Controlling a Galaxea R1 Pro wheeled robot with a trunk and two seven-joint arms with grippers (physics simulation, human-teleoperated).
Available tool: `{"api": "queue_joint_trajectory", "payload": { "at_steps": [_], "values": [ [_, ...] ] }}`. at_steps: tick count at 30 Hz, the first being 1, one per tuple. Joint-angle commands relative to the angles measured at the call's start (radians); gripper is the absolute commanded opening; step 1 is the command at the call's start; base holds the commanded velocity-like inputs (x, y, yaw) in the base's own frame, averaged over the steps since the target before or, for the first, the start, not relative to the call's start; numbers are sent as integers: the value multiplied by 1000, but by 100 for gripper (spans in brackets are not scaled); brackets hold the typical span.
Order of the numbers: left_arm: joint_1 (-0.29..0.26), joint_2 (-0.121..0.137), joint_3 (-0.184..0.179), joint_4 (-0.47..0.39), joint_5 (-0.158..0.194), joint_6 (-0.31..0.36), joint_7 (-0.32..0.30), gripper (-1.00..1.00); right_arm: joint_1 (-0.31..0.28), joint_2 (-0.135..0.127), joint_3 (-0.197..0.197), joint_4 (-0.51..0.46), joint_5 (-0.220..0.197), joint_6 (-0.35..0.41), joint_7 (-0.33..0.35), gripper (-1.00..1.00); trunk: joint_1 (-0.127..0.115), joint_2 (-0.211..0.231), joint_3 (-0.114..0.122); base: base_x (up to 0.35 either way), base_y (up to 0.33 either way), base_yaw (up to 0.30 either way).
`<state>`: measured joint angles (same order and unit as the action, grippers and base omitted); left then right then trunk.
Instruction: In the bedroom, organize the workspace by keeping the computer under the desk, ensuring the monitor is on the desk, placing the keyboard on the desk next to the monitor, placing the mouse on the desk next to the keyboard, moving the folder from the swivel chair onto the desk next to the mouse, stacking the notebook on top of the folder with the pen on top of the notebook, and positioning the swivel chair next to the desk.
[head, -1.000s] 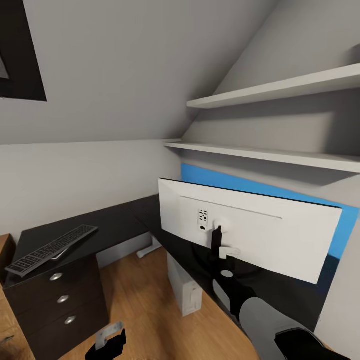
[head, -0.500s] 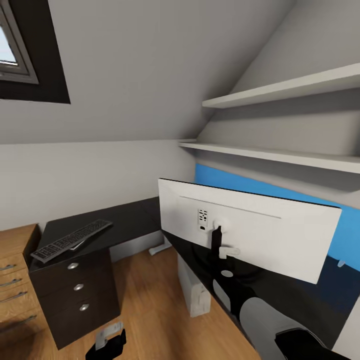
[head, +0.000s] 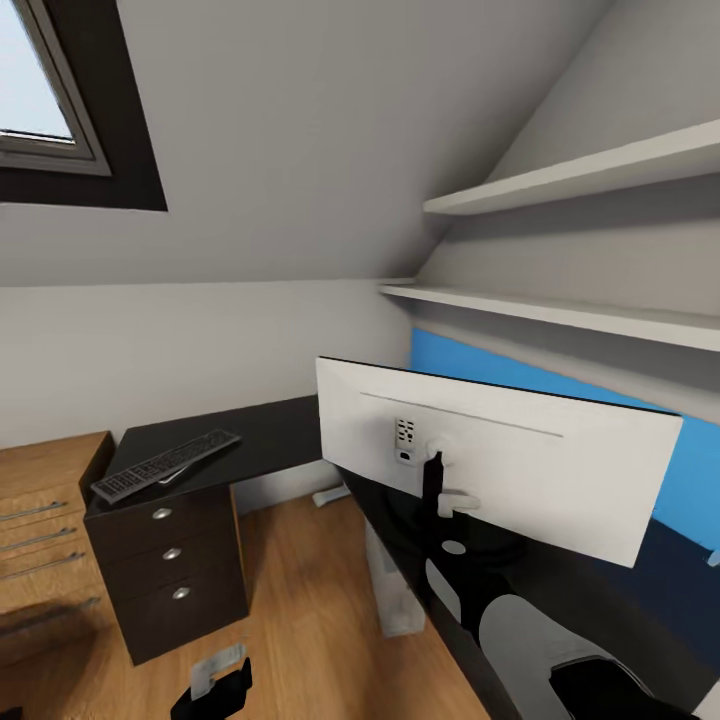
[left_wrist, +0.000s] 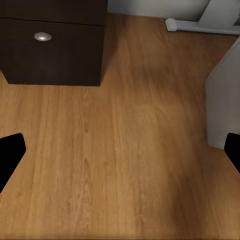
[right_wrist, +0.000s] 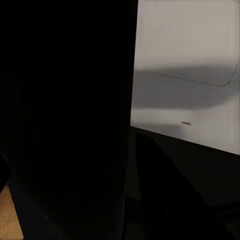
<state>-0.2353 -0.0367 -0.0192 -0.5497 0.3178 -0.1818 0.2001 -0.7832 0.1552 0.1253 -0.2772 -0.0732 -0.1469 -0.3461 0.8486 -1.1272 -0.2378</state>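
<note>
The white-backed monitor (head: 500, 455) hangs in front of me with its rear side toward the head camera. My right gripper (head: 447, 502) is shut on its black stand post, and the arm comes up from below. The right wrist view has the dark post close up beside the monitor's white back (right_wrist: 190, 75). A black keyboard (head: 165, 465) lies on the far left end of the black desk (head: 270, 435). The pale computer tower (head: 392, 590) stands on the floor under the desk, its grey side (left_wrist: 225, 95) also visible. My left gripper (head: 215, 685) hangs open, low over the wooden floor.
A dark drawer unit (head: 170, 575) holds up the desk's left end, with a wooden dresser (head: 45, 545) beside it. Two white shelves (head: 560, 310) run along the right wall above a blue panel. A skylight window (head: 40, 90) is at upper left under the sloped ceiling.
The camera has turned left: desk, keyboard and shelves slid right in the picture, and the window and wooden dresser came in. The monitor stayed put in the view, carried by my right arm.
</note>
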Motion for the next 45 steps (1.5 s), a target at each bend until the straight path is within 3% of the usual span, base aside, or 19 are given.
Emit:
{"api": "queue_joint_trajectory", "payload": {
  "at_steps": [1, 14, 35, 45],
  "values": [
    [-1, 0, -2, 1, 6, -4, 4, 100, -1, 0, 10, 0, -7, -3, -7, -100, 0, -1, -1, 0, -149, 219],
    [-1, 1, -1, 1, 6, -1, 4, 100, -1, 0, 9, 0, -7, -3, -7, -100, 0, -1, -1, 0, -93, 188],
    [-1, 8, -1, 1, 6, -1, 4, 100, -1, 0, 11, 0, -7, -3, -7, -100, 0, -1, -1, 0, -1, 4],
    [-1, 8, -1, 1, 6, -2, 4, 100, -1, 0, 10, 0, -7, -3, -8, -100, 0, -1, -1, 0, -228, 0]
  ]
}}
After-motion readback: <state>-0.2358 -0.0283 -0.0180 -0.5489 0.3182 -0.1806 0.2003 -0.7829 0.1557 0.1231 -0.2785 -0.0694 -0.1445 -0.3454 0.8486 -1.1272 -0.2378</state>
